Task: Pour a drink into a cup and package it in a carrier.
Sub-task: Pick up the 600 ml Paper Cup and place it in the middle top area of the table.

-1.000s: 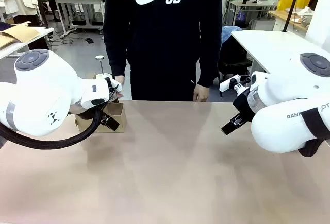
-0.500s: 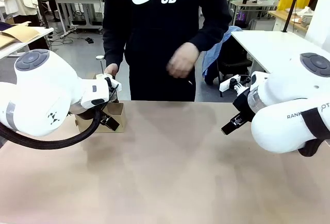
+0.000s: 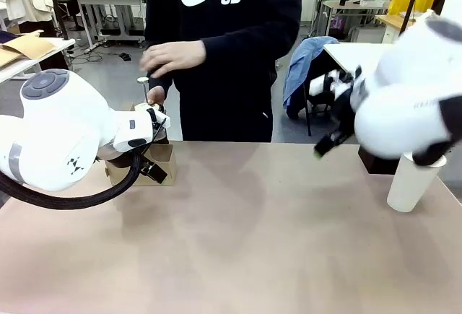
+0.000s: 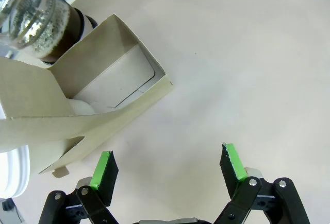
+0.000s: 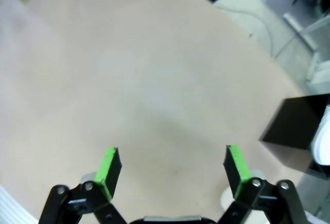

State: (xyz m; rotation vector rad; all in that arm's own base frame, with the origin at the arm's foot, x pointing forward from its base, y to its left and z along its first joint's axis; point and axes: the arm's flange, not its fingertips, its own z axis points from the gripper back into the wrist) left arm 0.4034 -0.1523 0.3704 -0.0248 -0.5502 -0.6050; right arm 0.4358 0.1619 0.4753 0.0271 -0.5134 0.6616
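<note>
One cup (image 3: 410, 184), one carrier (image 4: 31, 105) — one jug (image 4: 31, 13)

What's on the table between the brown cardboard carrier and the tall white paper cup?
Front view: bare tan tabletop from the brown cardboard carrier to the tall white paper cup, except a black box close beside the cup.

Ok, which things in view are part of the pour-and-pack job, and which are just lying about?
Part of the job:
glass jug of drink
tall white paper cup
cardboard carrier
left tool, open
right tool, open
black box

Just lying about:
blue garment in the background
</note>
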